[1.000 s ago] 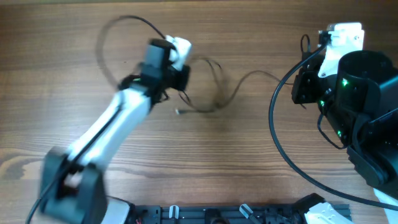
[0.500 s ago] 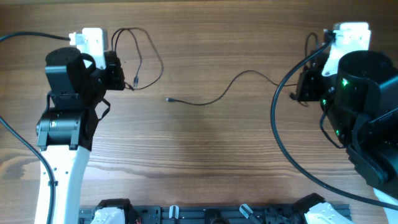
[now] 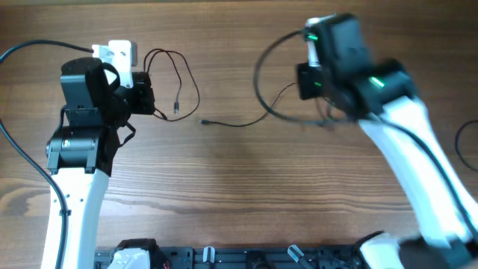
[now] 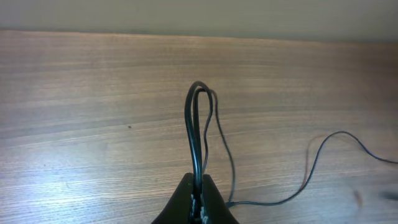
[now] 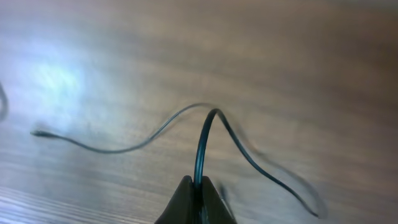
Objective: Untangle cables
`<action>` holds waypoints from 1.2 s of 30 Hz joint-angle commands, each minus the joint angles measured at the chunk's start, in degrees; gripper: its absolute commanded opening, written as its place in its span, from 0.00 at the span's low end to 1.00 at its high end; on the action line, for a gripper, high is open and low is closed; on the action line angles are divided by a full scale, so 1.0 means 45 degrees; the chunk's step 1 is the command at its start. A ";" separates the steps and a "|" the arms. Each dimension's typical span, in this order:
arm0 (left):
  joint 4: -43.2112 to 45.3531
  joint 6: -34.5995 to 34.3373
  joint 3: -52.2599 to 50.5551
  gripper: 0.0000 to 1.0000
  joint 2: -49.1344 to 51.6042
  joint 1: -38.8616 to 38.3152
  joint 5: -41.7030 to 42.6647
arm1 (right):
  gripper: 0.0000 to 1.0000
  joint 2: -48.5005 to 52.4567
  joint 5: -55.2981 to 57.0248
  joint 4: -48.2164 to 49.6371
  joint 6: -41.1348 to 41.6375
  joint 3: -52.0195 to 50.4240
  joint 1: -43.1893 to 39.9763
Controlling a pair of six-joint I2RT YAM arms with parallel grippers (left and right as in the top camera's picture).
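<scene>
Crosswise, stretched cable (image 3: 237, 125) left-right, plug (image 3: 202, 120) pointing left

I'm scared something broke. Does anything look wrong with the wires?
Nothing stands out. The left tool pinches a looped wire, the right tool pinches the other wire, and they look apart on the table, with no break showing.

The left arm (image 3: 75, 202) has a white lower link, black joint housings and a white wrist block (image 3: 119, 54); a thick black cable (image 3: 37, 43) runs to it. The blurred right arm (image 3: 418, 149) is likewise white and black, with a green light (image 3: 377, 81). Left fingers (image 4: 180, 208) and right fingers (image 5: 180, 208) are black and tapering.
</scene>
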 commanded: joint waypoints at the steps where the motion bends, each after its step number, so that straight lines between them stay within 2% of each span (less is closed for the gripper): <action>1: -0.0185 -0.0121 0.0034 0.04 0.0058 0.0053 0.0301 | 0.05 0.2045 -0.1666 0.0223 0.0389 0.0063 -0.0039; 5: -0.0389 -0.0121 0.0029 0.04 0.0058 0.0053 0.0301 | 0.04 0.4065 -0.2127 0.0408 0.3211 0.0063 -0.0039; 9: -0.0602 -0.0121 0.0029 0.04 0.0058 0.0053 0.0301 | 0.04 0.5712 -0.4517 0.1321 0.4289 0.0063 -0.0039; 12: -0.0743 -0.0121 0.0029 0.04 0.0058 0.0053 0.0301 | 0.04 0.6509 -0.5323 0.2074 0.5115 0.0063 -0.0039; 15: -0.0913 -0.0121 0.0029 0.04 0.0058 0.0053 0.0301 | 0.04 0.7169 -0.5323 0.2735 0.5863 0.0058 -0.0039; 19: -0.1078 -0.0121 0.0029 0.04 0.0058 0.0053 0.0301 | 0.04 0.7631 -0.5013 0.3235 0.5892 0.0058 -0.0039; 24: -0.1185 -0.0121 0.0029 0.04 0.0058 0.0053 0.0301 | 0.08 0.7728 -0.2560 0.3113 0.6130 0.0058 -0.0039; 26: -0.1248 -0.0121 0.0029 0.04 0.0058 0.0053 0.0301 | 0.13 0.7728 -0.1545 0.2871 0.5367 0.0058 -0.0039; 28: -0.1287 -0.0121 0.0029 0.04 0.0058 0.0053 0.0301 | 0.22 0.7728 -0.0831 0.2506 0.4818 0.0058 -0.0039; 33: -0.1268 -0.0121 0.0029 0.04 0.0058 0.0053 0.0301 | 0.60 0.7728 0.0083 0.1865 0.4255 0.0058 -0.0039; 36: -0.1277 -0.0121 0.0029 0.04 0.0058 0.0053 0.0306 | 0.75 0.7728 -0.0112 0.2132 0.4410 0.0058 -0.0039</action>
